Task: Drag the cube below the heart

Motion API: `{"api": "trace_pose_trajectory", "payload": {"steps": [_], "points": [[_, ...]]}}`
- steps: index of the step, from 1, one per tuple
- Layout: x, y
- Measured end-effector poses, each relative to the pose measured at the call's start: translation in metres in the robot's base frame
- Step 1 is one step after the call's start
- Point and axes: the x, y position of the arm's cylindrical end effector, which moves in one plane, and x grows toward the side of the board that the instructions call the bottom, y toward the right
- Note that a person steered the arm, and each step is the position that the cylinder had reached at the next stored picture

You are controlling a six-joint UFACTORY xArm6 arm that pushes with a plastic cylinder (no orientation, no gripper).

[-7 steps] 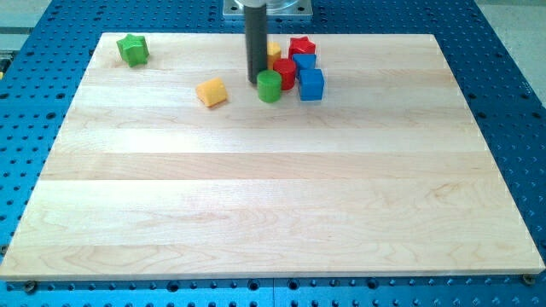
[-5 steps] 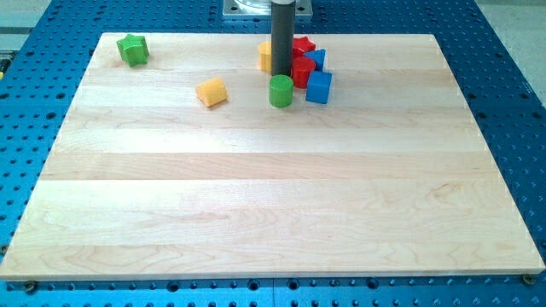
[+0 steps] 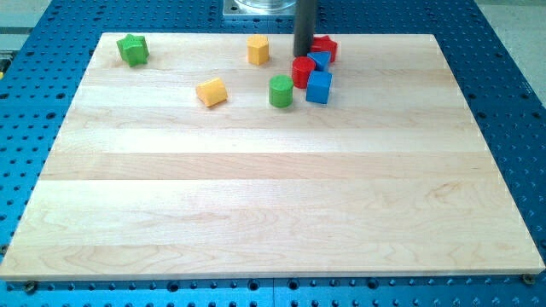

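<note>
Altogether two green (image 3: 132, 49) (image 3: 281, 90), two yellow (image 3: 258, 49) (image 3: 212, 91), two red (image 3: 303, 72) (image 3: 325, 47), two blue blocks (image 3: 318, 87) (image 3: 320, 60)

My tip (image 3: 304, 55) just above red cylinder (image 3: 303, 72), blue cube (image 3: 319, 87) beside

The blue cube (image 3: 318, 87) sits flat near the board's top edge, turned slightly askew. A smaller blue block (image 3: 320, 60), a triangle, lies just above it.

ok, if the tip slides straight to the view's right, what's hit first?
Likely the upper blue block, right beside my tip; the red star just above it could catch too, depth is unclear.
</note>
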Motion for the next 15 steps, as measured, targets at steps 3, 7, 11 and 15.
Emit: {"api": "trace_pose_trajectory", "payload": {"steps": [3, 7, 11, 15], "points": [[0.013, -0.003], [0.008, -0.028], [-0.027, 0.012], [0.054, 0.026]]}}
